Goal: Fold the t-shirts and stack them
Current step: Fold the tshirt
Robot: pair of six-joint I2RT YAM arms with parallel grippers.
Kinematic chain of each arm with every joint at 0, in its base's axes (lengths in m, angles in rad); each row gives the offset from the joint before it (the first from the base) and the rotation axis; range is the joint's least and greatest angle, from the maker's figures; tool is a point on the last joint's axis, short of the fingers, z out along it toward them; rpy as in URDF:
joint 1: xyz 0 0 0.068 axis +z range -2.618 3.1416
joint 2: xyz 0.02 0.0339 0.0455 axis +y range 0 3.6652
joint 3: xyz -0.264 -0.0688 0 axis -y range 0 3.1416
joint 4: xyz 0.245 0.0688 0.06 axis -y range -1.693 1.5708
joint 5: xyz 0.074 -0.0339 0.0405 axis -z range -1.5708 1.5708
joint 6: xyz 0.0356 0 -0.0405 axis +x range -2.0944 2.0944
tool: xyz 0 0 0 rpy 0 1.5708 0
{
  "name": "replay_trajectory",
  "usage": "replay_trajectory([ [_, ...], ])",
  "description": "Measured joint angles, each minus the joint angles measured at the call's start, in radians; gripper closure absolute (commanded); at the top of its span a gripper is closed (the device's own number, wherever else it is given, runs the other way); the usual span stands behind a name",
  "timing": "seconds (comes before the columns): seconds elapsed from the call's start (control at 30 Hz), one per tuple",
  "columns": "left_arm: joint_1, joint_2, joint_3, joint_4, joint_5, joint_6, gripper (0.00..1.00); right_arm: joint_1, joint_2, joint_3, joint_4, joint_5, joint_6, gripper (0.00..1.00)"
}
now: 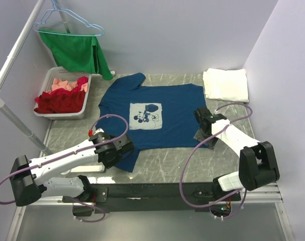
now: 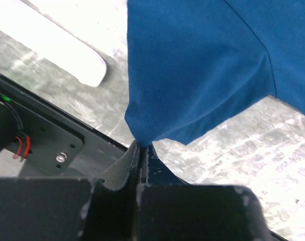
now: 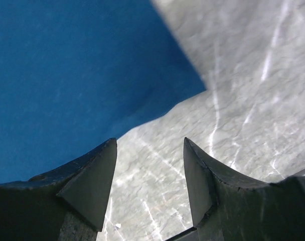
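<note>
Navy shirt [image 1: 152,118] is lying flat, print up, mid-table [image 1: 167,173]. Left gripper [image 2: 141,148] is clenching its near-left sleeve corner. Right gripper [image 3: 150,145] is hovering, jaws apart and holding nothing, just beside the near-right hem corner. White shirt [image 1: 225,84] is sitting folded at the far-right corner. Basket [image 1: 48,83] of red and pink clothes is sitting at the far-left corner, with a green cloth [image 1: 80,50] hanging above it.

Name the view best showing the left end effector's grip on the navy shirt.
Left wrist: the left end effector is shut on a corner of the navy shirt. Top external hides that corner under the arm; right wrist shows only another edge.
</note>
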State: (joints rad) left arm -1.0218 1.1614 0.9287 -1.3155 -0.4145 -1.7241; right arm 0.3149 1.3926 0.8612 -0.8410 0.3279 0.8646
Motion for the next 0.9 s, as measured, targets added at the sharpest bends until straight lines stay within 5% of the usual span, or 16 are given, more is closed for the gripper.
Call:
replay_trajectory([
  [0.67, 0.12, -0.011, 0.001, -0.005, -0.062, 0.159, 0.99, -0.201, 0.08, -0.053, 0.049, -0.053, -0.014, 0.4],
  [0.9, 0.13, -0.019, 0.001, -0.006, -0.063, 0.164, 0.99, -0.256, 0.138, -0.032, 0.084, -0.081, -0.045, 0.52],
])
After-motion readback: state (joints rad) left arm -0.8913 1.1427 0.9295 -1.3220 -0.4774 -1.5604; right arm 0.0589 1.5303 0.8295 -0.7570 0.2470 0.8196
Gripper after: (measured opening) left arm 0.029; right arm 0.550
